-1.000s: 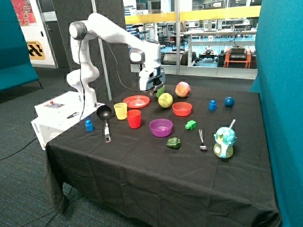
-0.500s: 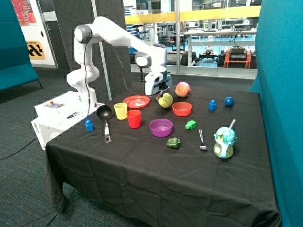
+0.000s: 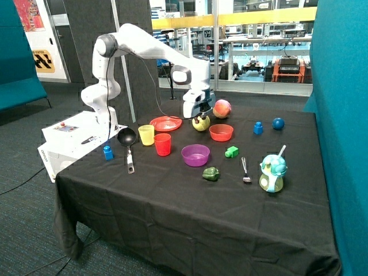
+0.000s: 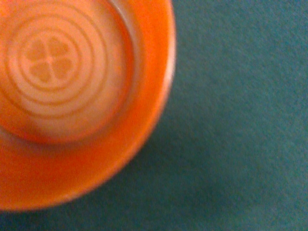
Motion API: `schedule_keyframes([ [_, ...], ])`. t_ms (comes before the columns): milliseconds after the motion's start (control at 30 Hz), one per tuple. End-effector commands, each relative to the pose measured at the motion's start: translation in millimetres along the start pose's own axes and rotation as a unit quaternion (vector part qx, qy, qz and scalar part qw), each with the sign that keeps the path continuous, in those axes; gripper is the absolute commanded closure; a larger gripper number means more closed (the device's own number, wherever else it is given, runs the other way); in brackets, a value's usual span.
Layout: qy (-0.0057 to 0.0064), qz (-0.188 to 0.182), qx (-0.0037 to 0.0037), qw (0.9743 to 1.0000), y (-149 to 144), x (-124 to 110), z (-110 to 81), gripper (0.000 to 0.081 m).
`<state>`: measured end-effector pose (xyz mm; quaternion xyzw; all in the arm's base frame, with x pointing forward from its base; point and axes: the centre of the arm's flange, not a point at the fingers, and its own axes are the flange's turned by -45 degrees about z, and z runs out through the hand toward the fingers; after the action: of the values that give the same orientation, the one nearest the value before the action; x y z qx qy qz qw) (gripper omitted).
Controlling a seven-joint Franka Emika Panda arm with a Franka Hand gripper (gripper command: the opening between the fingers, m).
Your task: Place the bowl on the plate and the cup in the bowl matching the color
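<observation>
Bowl [image 3: 221,132] sits on the black tabletop toward the far edge, apart from the red plate [image 3: 165,123] and with the red cup [image 3: 163,144] not yet in it, so nothing of the task looks done. Gripper [image 3: 199,117] hangs low by the yellow-green ball [image 3: 201,123], just beside the bowl, likely lining up a rim grasp. I cannot tell how its jaws stand; the wrist view shows only bowl interior and cloth.

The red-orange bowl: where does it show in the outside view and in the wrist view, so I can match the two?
Outside view: the red-orange bowl sits on the black tablecloth between the yellow-green ball and the blue figure, beside the gripper.
Wrist view: the bowl fills one corner, its clover-stamped base visible, seen from above.
Shared landmark: the dark tablecloth beside the bowl's rim.
</observation>
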<state>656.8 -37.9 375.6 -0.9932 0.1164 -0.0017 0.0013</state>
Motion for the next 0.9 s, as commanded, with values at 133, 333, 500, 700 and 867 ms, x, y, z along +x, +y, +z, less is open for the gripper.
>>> schedule_keyframes([
  [133,-0.0016,-0.019,-0.00145,0.9998,-33.2,33.8,4.9,0.0305],
  [333,-0.0016,-0.027,-0.00143,0.9996,-41.3,37.6,15.5,0.0296],
  [500,-0.0016,-0.028,-0.00143,0.9996,-41.3,38.0,26.8,0.0284],
  [700,-0.0016,-0.034,-0.00142,0.9994,-40.9,37.5,37.9,0.0272],
  [867,-0.0016,-0.04,-0.00141,0.9992,-41.4,40.3,39.0,0.0277],
])
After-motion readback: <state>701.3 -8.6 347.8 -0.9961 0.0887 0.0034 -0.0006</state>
